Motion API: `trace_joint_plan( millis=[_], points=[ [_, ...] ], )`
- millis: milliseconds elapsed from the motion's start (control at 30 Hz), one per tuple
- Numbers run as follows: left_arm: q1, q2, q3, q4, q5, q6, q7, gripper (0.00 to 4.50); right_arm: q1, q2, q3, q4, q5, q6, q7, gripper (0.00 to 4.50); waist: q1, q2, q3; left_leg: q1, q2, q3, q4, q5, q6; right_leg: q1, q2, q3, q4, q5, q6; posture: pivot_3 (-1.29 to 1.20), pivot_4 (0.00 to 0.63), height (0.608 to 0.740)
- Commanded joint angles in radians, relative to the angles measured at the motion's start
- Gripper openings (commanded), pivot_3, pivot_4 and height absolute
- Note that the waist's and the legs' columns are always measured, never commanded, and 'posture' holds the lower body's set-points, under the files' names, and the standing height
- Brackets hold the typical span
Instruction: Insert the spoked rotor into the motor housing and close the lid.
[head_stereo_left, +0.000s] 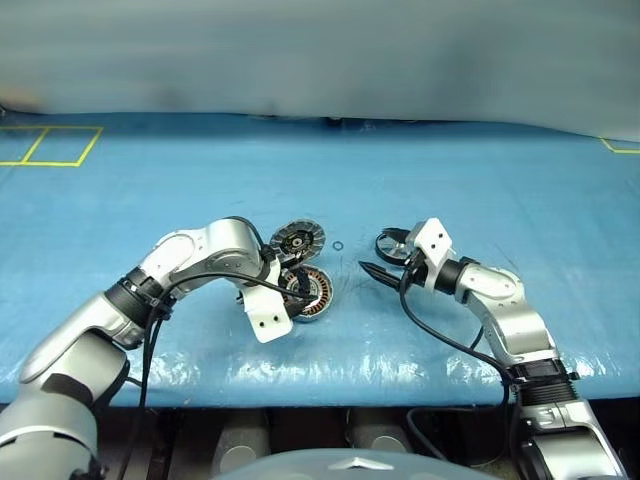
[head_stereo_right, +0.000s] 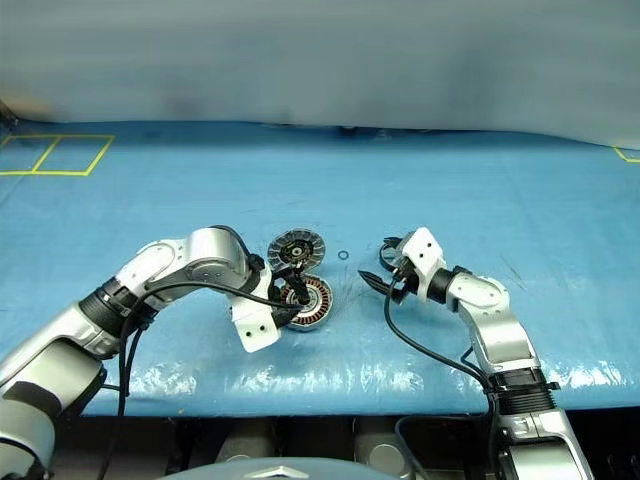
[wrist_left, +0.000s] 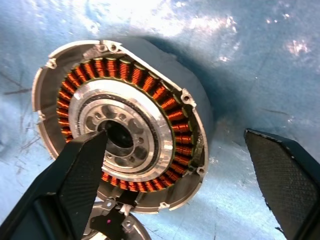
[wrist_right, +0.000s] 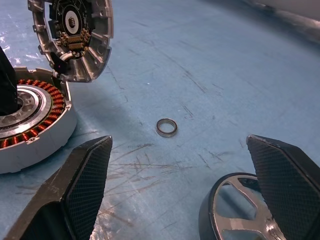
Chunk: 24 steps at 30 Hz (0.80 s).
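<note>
Left gripper (wrist_left: 175, 165): fingers spread wide, holding nothing, poised directly over the motor housing (wrist_left: 120, 125), one fingertip over its silver centre. Motor housing: on the blue table cover (head_stereo_left: 480, 190), copper coil ring exposed. Lid (wrist_right: 72, 37): tilted up, joined at the housing's far edge. Right gripper (wrist_right: 180, 195): fingers spread wide, empty. Spoked rotor (wrist_right: 240, 210): flat on the cover by the right fingers. Small ring (wrist_right: 166, 127): loose between rotor and housing.
</note>
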Motion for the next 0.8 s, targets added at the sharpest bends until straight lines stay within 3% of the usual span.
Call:
trace_joint_plan(
  millis=[33,267,400,633,800],
  points=[
    [0.019,0.049,0.054,-0.053,-0.076,-0.012,-0.003,4.47,-0.025,0.018,0.000,0.006,0.010,-0.025,0.008,4.50,-0.001,0.000,0.000,0.000,0.000,0.000,0.000,0.000,0.000,0.000,0.000,0.000,0.000,0.000,0.000,0.00,0.150,0.740],
    [0.141,0.155,0.143,-0.139,-0.301,0.075,-0.034,4.47,-0.054,0.068,0.029,0.065,0.000,-0.032,0.010,4.50,-0.002,0.000,0.000,0.000,0.001,0.000,0.000,0.000,0.000,-0.001,0.000,0.000,0.001,-0.001,-0.001,0.00,0.150,0.740],
    [0.302,0.184,0.276,-0.255,-0.595,0.378,-0.038,4.47,-0.079,0.100,0.047,0.124,-0.018,-0.048,-0.004,4.50,-0.003,0.000,0.000,0.000,0.001,0.001,0.000,0.000,0.000,-0.001,0.000,0.000,0.002,-0.001,-0.001,0.00,0.150,0.740],
    [0.564,0.084,0.479,-0.384,-0.896,0.699,0.131,4.47,-0.137,0.148,0.070,0.221,-0.052,-0.050,-0.020,4.50,-0.003,0.000,0.001,0.001,0.002,0.000,0.000,0.000,0.000,-0.002,0.001,-0.001,0.005,-0.002,-0.002,0.00,0.150,0.740],
    [0.702,0.015,0.559,-0.371,-0.940,0.730,0.209,4.47,-0.189,0.166,0.084,0.290,-0.077,-0.037,-0.033,4.50,-0.006,0.001,0.001,0.002,0.002,0.000,0.000,0.000,0.000,-0.002,0.001,-0.001,0.005,-0.002,-0.002,0.00,0.150,0.740]
  ],
)
